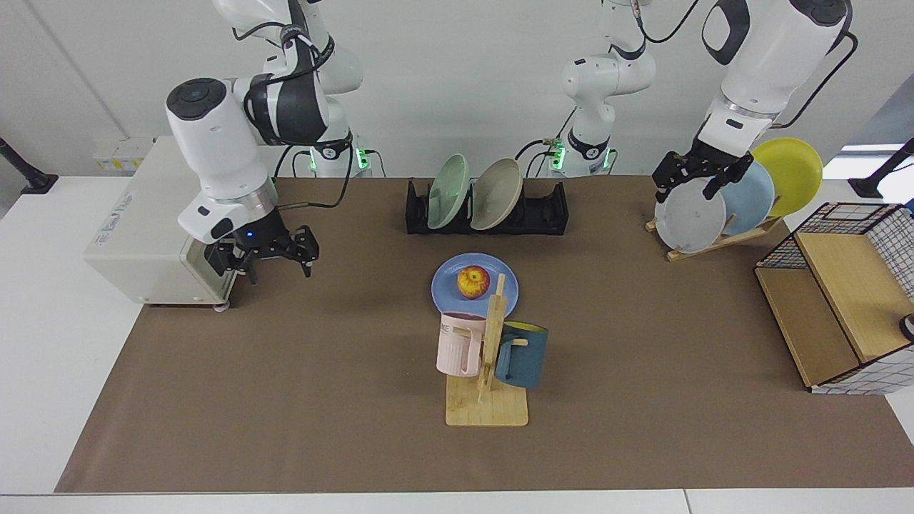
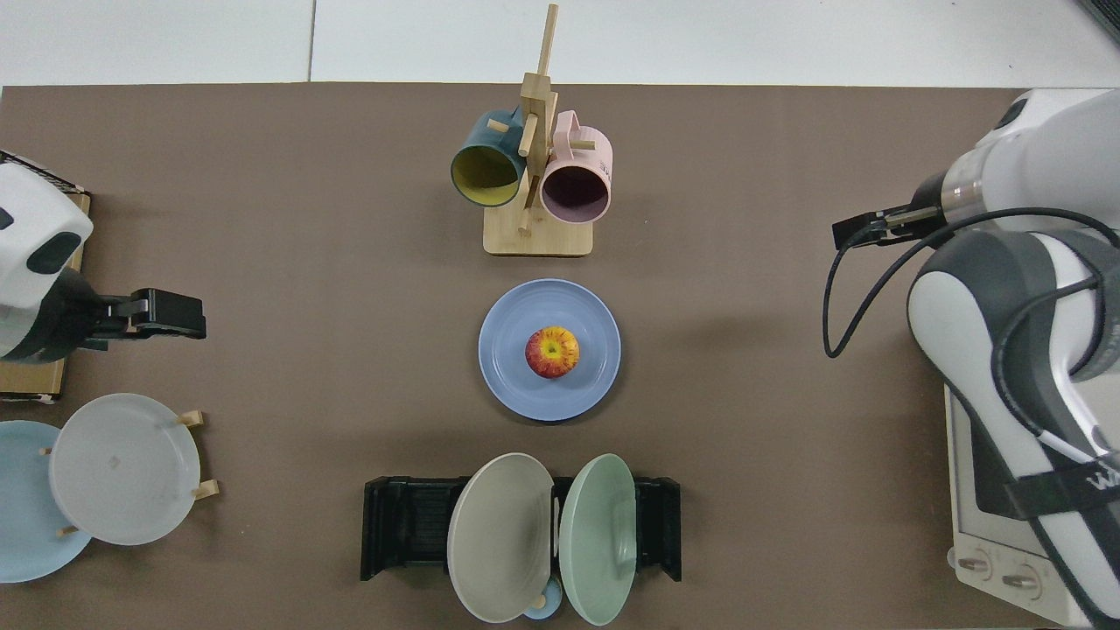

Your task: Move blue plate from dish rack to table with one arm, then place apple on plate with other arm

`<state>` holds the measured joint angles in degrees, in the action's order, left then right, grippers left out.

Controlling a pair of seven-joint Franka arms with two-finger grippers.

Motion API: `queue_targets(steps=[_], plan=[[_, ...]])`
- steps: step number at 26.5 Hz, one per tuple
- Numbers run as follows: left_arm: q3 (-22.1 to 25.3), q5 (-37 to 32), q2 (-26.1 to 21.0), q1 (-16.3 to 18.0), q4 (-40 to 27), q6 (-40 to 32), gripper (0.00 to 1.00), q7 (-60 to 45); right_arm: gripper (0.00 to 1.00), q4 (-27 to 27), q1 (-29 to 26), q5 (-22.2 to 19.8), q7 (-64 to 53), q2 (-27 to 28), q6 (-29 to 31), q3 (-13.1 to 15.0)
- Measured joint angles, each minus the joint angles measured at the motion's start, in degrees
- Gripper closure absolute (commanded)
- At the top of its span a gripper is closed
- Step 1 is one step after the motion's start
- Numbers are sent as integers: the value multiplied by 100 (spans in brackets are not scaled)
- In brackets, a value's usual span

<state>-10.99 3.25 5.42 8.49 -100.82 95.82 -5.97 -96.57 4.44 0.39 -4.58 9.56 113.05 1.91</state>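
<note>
Facing view: your apple (image 1: 473, 281) sits on the blue plate (image 1: 475, 285); right hand (image 1: 263, 251) open by the toaster oven (image 1: 171, 214), left hand (image 1: 700, 178) open at the wooden stand (image 1: 714, 239).

Robot lab: bare white walls, brown-matted table (image 1: 300, 400), staged kitchenware.
</note>
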Motion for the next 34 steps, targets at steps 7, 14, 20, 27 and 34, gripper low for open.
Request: queue_targets(steps=[7,14,20,27,34], plan=[[0,0,0,0,-1,0,0,0,0,11,-330,0,-47,-188,-457,-3],[-16,0,0,-5,-2,0,0,0,0,50,-340,17,8,-665,-1231,-3],[-19,0,-1,-5,-4,0,0,0,0,35,-347,17,112,-1049,-1429,12],[-19,0,-1,-5,-4,0,0,0,0,-5,-335,18,582,-1055,-1510,-18],[-19,0,-1,-5,-4,0,0,0,0,-23,-332,23,1115,-1050,-1526,-46]])
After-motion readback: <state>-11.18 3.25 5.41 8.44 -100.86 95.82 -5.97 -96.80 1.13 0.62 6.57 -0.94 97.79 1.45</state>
